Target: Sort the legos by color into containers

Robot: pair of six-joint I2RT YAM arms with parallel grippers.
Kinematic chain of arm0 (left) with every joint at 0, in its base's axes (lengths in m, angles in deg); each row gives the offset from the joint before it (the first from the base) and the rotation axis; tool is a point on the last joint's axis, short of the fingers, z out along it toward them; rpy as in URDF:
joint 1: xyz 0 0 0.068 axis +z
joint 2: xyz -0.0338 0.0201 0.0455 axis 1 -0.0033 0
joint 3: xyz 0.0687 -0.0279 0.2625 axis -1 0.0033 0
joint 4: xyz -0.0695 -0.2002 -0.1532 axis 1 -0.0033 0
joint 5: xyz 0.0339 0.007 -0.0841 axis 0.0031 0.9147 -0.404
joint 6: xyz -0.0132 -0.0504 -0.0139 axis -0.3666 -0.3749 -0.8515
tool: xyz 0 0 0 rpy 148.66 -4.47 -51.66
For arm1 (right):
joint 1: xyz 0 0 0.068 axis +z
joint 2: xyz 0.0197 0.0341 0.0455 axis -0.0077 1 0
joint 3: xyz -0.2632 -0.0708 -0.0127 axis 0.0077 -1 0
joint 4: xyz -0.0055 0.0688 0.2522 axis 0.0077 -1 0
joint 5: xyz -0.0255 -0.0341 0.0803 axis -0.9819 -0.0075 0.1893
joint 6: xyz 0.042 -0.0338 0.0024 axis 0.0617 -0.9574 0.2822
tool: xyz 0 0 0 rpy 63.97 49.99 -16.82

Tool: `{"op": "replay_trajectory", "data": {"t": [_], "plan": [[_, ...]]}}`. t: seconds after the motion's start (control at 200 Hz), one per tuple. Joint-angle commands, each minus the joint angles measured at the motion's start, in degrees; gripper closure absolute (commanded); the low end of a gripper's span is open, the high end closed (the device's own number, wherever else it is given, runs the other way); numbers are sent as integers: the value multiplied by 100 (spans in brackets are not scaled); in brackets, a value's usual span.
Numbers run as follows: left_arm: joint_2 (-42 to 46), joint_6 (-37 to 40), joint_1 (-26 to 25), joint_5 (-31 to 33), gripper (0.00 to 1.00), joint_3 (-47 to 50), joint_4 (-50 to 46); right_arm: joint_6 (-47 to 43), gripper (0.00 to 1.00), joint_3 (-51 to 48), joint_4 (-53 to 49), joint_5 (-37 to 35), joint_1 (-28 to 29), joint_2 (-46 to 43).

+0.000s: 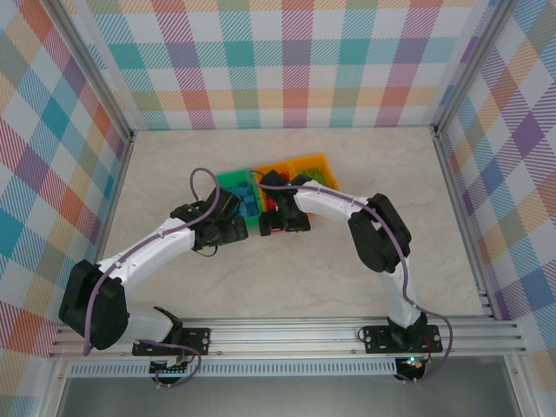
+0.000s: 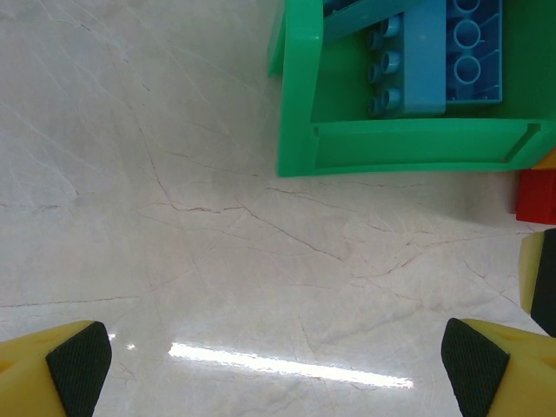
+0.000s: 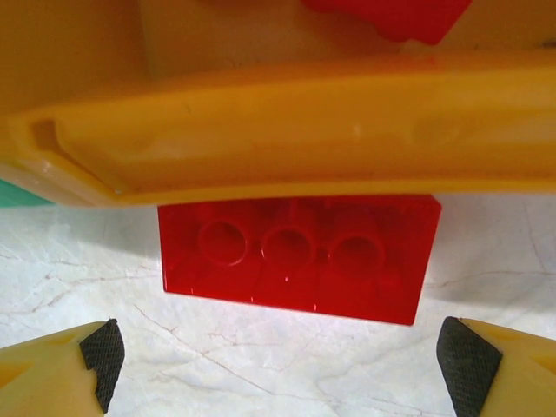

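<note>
A small red rectangular plastic brick is lying on the pale marbled bench, three round rings showing on its upper face. It is sitting just beside the near wall of an orange open-top plastic bin. Another red brick is sitting inside that bin. The right gripper is hovering over the loose brick, jaws spread wide and holding nothing. To the left, blue plastic bricks are resting in a green plastic bin. The left gripper is hanging near it, jaws spread wide over bare bench.
</note>
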Motion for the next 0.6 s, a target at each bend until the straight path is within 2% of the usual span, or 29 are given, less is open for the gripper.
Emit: {"op": "replay_trajectory", "data": {"t": [0.0,0.16,0.37,0.46,0.595], "plan": [[32,-13,-33,110,0,0,-124,128,6,270,98,-211,11,118],[75,-22,-33,153,0,0,-155,85,11,424,98,-327,14,375],[108,-25,-31,177,0,12,-139,-37,26,303,169,-500,12,496],[86,-8,-33,181,0,-25,-139,-60,28,310,93,-498,14,518],[111,-11,-33,192,0,-35,-149,-28,42,154,-21,-502,15,436]]}}
